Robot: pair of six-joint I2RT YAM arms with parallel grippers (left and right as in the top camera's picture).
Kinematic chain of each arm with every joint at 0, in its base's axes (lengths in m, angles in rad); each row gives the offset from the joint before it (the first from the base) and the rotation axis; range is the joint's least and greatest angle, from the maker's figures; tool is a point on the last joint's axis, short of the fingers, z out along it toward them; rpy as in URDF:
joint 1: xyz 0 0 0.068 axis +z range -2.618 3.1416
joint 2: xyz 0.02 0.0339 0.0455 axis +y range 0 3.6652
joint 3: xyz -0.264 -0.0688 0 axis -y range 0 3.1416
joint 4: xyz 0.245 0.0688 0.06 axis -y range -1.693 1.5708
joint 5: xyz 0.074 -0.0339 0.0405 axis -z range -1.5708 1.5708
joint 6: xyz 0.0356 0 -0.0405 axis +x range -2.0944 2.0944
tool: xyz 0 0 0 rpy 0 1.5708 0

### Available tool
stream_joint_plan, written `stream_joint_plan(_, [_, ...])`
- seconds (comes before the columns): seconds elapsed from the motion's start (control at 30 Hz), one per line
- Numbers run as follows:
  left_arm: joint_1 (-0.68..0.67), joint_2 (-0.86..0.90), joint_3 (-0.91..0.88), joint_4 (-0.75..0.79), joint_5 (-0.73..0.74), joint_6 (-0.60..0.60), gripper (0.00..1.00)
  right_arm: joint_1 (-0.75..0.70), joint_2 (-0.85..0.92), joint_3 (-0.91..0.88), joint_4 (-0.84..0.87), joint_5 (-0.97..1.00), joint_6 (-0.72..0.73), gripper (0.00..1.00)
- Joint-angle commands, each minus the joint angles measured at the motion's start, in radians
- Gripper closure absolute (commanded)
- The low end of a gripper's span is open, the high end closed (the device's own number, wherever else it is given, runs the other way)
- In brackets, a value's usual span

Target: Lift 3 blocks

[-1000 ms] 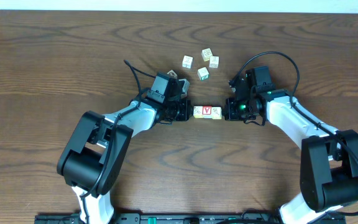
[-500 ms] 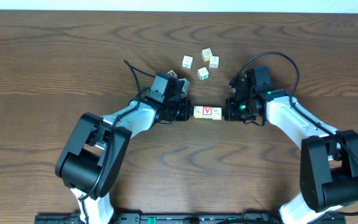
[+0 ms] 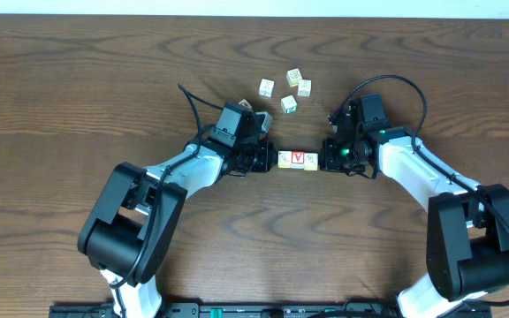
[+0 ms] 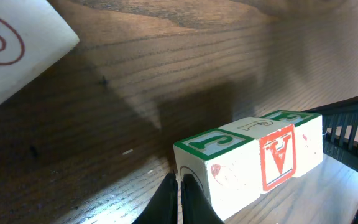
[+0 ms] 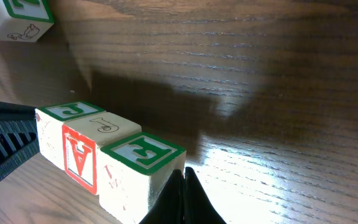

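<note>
The left gripper (image 4: 179, 190) has its fingers pinched together, tips against one end of a row of three blocks (image 3: 298, 160); the right gripper (image 5: 184, 186), likewise closed, presses the other end; the blocks touch one another near the middle of the table (image 3: 78, 79); their faces read a green J, a red A, a green E; four loose cubes (image 3: 288, 104) lie beyond; a fifth cube (image 3: 244, 105) sits beside the left arm.

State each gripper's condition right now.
Left gripper: closed, tips against one end of the three-block row.
Right gripper: closed, tips against the other end.
</note>
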Motion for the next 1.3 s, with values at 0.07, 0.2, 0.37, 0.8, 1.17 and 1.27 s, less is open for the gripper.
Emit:
stream_joint_plan(0.07, [-0.082, -0.050, 0.031, 0.035, 0.173, 0.005, 0.93, 0.085, -0.007, 0.007, 0.018, -0.278, 0.011, 0.99])
stream_joint_plan(0.2, [-0.082, -0.059, 0.034, 0.035, 0.173, 0.005, 0.93, 0.085, -0.007, 0.009, 0.018, -0.278, 0.011, 0.99])
stream_joint_plan(0.37, [-0.082, -0.069, 0.040, 0.035, 0.168, 0.008, 0.93, 0.085, -0.007, 0.010, 0.018, -0.278, 0.011, 0.99])
stream_joint_plan(0.8, [-0.082, -0.069, 0.040, 0.035, 0.166, 0.010, 0.93, 0.085, -0.008, 0.021, 0.017, -0.286, 0.018, 0.99])
stream_joint_plan(1.17, [-0.082, -0.069, 0.040, 0.035, 0.165, 0.010, 0.93, 0.085, -0.008, 0.038, 0.013, -0.304, 0.018, 0.99])
stream_joint_plan(1.27, [-0.082, -0.069, 0.040, 0.035, 0.165, 0.018, 0.93, 0.085, -0.008, 0.040, 0.013, -0.304, 0.018, 0.99])
